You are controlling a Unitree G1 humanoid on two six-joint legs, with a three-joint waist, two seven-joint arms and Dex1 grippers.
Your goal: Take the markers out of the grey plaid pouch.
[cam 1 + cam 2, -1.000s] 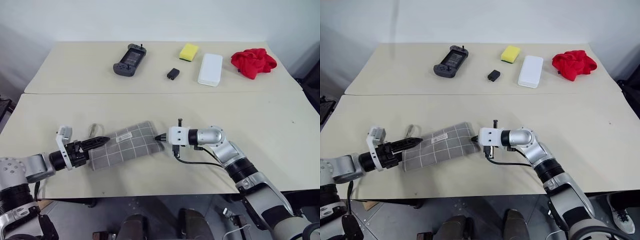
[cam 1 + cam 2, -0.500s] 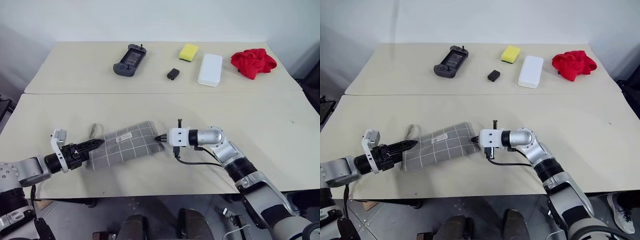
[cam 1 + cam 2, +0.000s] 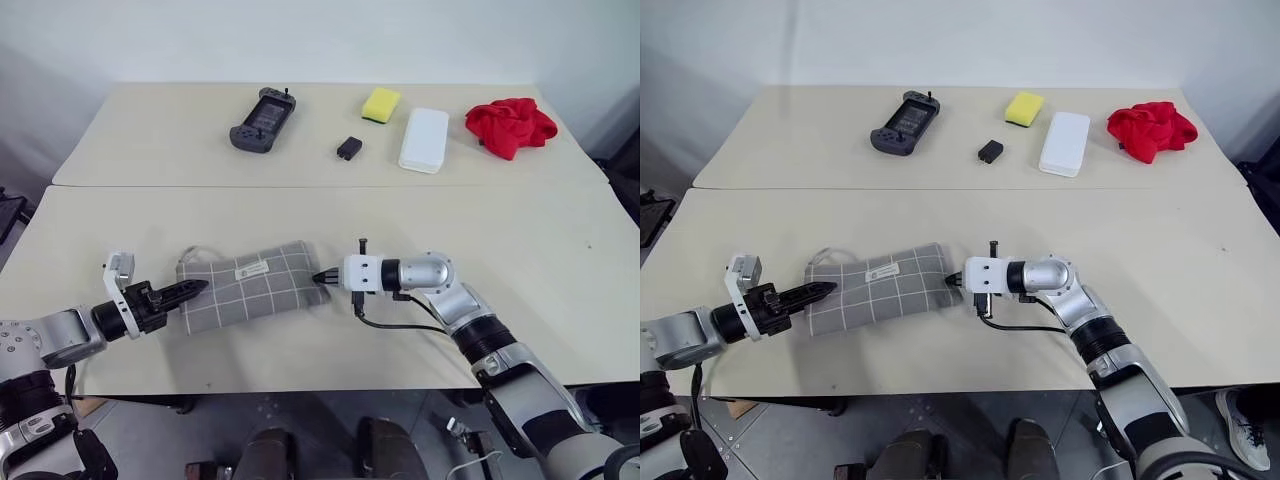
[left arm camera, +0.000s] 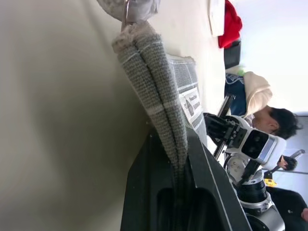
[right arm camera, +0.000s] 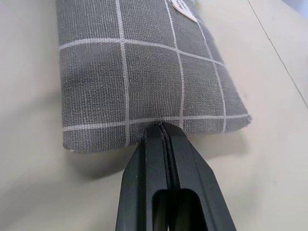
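Note:
The grey plaid pouch (image 3: 250, 286) lies flat on the near table, with a white label on top and a pale zip cord (image 3: 196, 252) at its left end. My left gripper (image 3: 196, 289) is shut on the pouch's left edge; in the left wrist view the folded fabric (image 4: 154, 82) is pinched in my left gripper (image 4: 176, 147). My right gripper (image 3: 322, 278) is shut on the pouch's right edge, and in the right wrist view that gripper (image 5: 162, 129) nips the seam of the pouch (image 5: 139, 62). The markers are hidden.
On the far table stand a game controller (image 3: 260, 118), a yellow sponge (image 3: 379, 103), a small black block (image 3: 348, 148), a white box (image 3: 422, 139) and a red cloth (image 3: 510, 125). A seam (image 3: 320, 186) divides the two tables. A person (image 4: 260, 101) shows beyond my right arm.
My left gripper went from open around the pouch's left end to shut on its edge. The pouch's left end swung up, so the pouch lies more level. The right gripper kept its grip.

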